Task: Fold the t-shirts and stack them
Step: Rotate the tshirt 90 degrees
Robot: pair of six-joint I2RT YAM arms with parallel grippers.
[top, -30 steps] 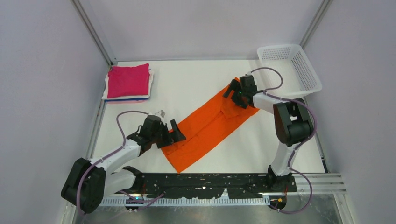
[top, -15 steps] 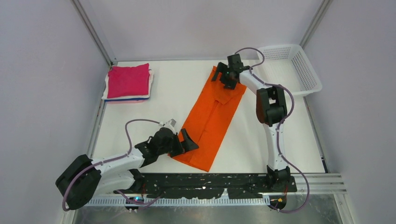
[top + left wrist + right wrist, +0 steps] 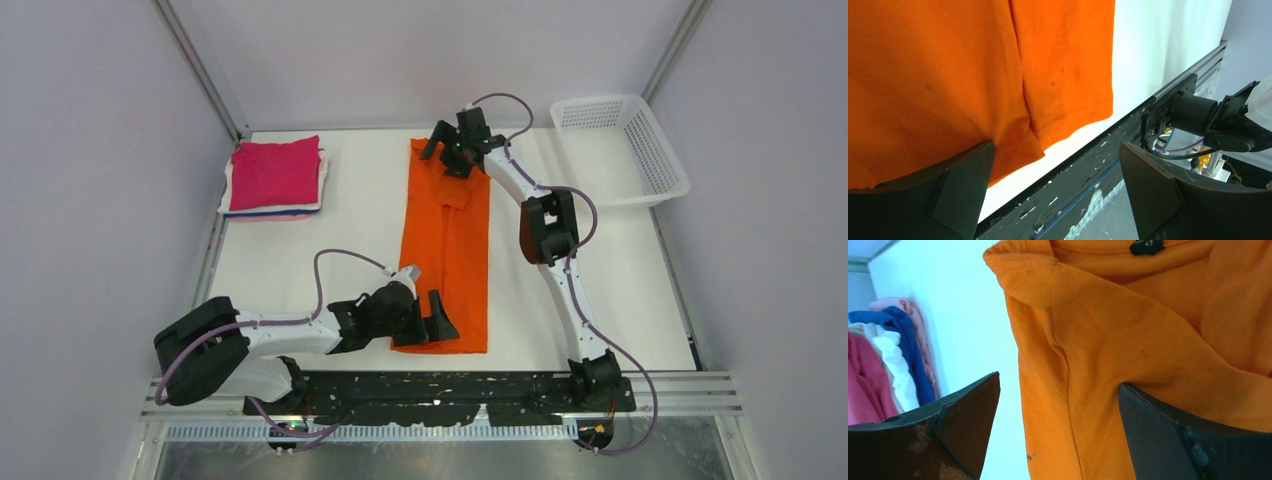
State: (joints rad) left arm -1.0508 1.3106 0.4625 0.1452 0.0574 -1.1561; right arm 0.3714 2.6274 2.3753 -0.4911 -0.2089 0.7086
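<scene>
The white desk [image 3: 360, 230] is carrying everything, and the largest thing on it, the orange t-shirt [image 3: 447, 250], is lying flat as a long narrow strip with its sides folded inward, stretching from one hand to the other. The white lattice basket [image 3: 672, 170] is sitting well off to the right of the right hand [image 3: 447, 157], at the far right corner. The stack of folded t-shirts [image 3: 275, 173], with a magenta one on top and white, blue and pale pink layers showing at its edges, is resting well apart to the left of the right hand and far beyond the left hand [image 3: 440, 318]. The right hand is hovering low over the collar end of the orange strip with its jaws spread wide; the cloth with its dark neck label is lying under and between its fingers [image 3: 1168, 440], not pinched. The left hand is reaching in from the left at the near hem, also gaping fully and gripping nothing: one finger [image 3: 953, 190] is sitting over the corner of the hem, the other [image 3: 1158, 185] is also over the cloth, just inside the near hem.
</scene>
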